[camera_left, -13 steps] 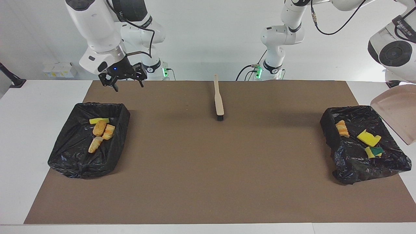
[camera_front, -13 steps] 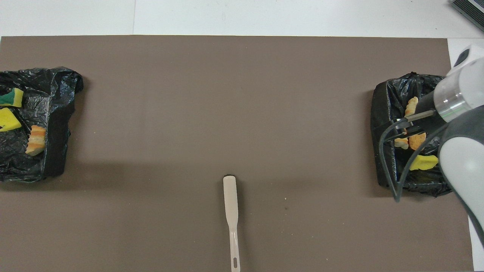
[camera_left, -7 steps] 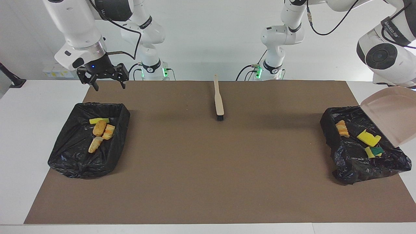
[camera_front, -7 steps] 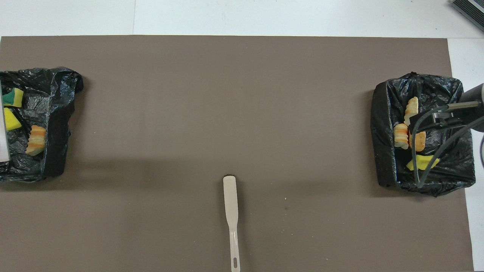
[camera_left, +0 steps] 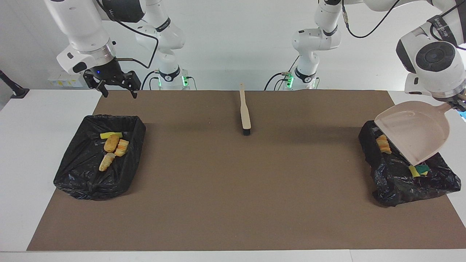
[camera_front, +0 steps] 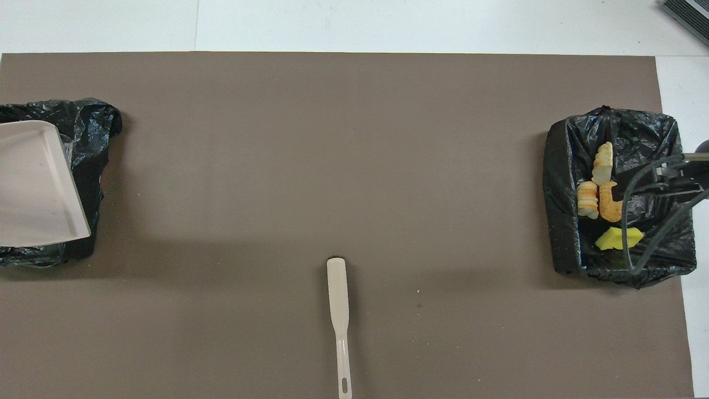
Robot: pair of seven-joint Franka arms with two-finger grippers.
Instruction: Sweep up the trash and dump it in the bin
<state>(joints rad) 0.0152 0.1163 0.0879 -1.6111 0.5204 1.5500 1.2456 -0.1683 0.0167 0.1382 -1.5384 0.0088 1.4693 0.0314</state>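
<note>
right claw [camera_left: 117, 88] hangs wide open with nothing in it, in the air above the brown mat's [camera_left: 233, 203] edge at the right arm's end of the bench [camera_left: 32, 120]. under it sits a bag-lined bin [camera_left: 78, 182] holding four bits of trash [camera_left: 111, 143]: one yellow sponge piece and three tan bread-like lumps. mid-mat, close to the robots, a brush [camera_left: 244, 111] lies flat with its bristles pointing away from them. left claw [camera_left: 458, 103] is clamped tight on the dustpan's [camera_left: 415, 129] handle, the pan tilted above the second bin [camera_left: 393, 193], where more trash [camera_left: 383, 143] lies, a striped orange lump and yellow-green sponge bits.
</note>
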